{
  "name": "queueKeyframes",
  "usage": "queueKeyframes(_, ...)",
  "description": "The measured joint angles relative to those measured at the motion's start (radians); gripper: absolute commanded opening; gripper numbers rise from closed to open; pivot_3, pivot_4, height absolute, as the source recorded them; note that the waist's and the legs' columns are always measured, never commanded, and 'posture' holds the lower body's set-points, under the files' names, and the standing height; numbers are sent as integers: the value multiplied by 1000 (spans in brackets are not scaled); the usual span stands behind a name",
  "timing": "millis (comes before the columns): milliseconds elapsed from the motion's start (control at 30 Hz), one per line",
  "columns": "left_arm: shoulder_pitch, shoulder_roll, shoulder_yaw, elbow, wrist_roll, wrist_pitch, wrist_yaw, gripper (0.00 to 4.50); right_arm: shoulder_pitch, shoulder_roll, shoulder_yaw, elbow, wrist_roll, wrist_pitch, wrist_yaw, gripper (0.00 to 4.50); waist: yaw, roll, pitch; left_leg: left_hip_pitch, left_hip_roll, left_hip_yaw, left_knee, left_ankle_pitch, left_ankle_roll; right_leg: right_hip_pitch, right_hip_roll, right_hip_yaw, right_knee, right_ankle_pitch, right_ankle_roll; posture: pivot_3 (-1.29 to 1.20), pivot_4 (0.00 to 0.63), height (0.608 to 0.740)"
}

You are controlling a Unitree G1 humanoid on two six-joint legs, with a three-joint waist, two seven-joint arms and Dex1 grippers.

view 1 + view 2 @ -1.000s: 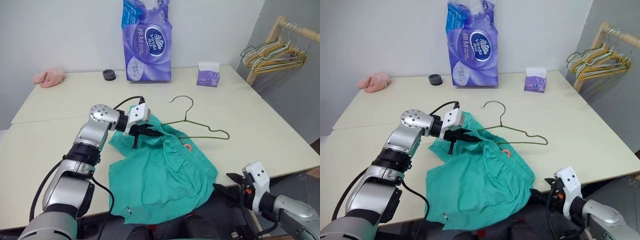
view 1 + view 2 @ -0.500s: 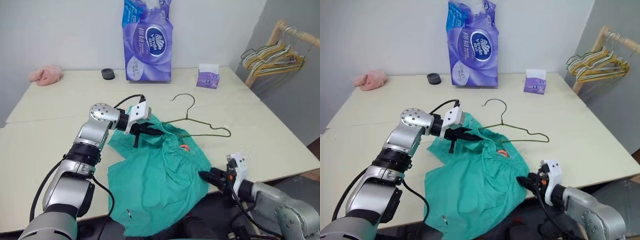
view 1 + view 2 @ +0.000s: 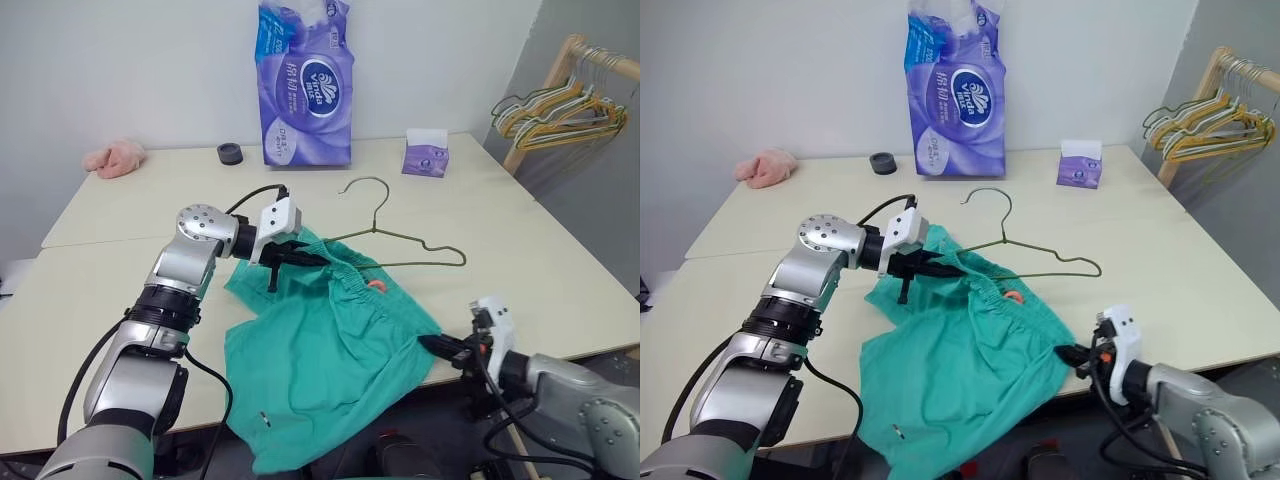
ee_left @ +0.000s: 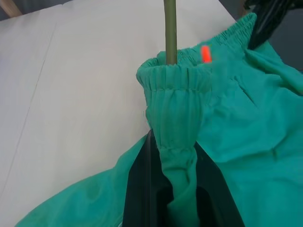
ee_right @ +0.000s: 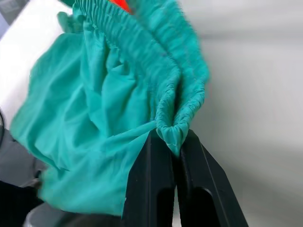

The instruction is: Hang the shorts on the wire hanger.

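The teal shorts [image 3: 320,340] lie crumpled near the table's front edge, with their lower part hanging over it. The wire hanger [image 3: 400,240] rests on the table behind them, and one arm of it runs into the gathered waistband [image 4: 174,78]. My left gripper [image 3: 305,258] is shut on the waistband's left end, with fabric bunched between its fingers [image 4: 142,165]. At the table's front edge my right gripper [image 3: 432,345] is shut on the waistband's right corner [image 5: 173,135]. An orange tag [image 3: 375,284] shows on the waistband.
A tall purple tissue pack [image 3: 305,85], a small purple tissue box [image 3: 425,160], a black round object [image 3: 229,153] and a pink cloth [image 3: 115,160] stand along the table's back. A wooden rack with yellow and green hangers [image 3: 560,105] is at the far right.
My right gripper moved across to the shorts' right waistband corner and shut on it. The left gripper kept its grip in place. The camera shifted slightly.
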Motion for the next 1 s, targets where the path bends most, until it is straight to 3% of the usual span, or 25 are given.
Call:
queueKeyframes(333, 21, 46, -16, -97, -74, 121, -106, 0, 74, -219, -110, 26, 21, -10, 125, 20, -2, 0, 0, 1, 0, 1, 0, 0, 0, 1, 1, 1, 0, 0, 0, -197, 50, 740)
queueKeyframes(767, 29, 46, -41, -60, -26, 45, -83, 0, 35, -297, -144, -17, 93, 20, 154, 20, -1, 0, 0, 1, 1, 1, 0, 0, 0, 1, 1, 1, -1, 0, 0, -206, 51, 740)
queueKeyframes(1000, 29, 49, -67, -36, 10, -12, -84, 0, 31, -414, -154, -10, 95, 6, 211, 20, -2, 1, 0, 1, 1, 2, 0, 0, 0, 1, 1, 1, -1, 0, 0, -214, 51, 740)
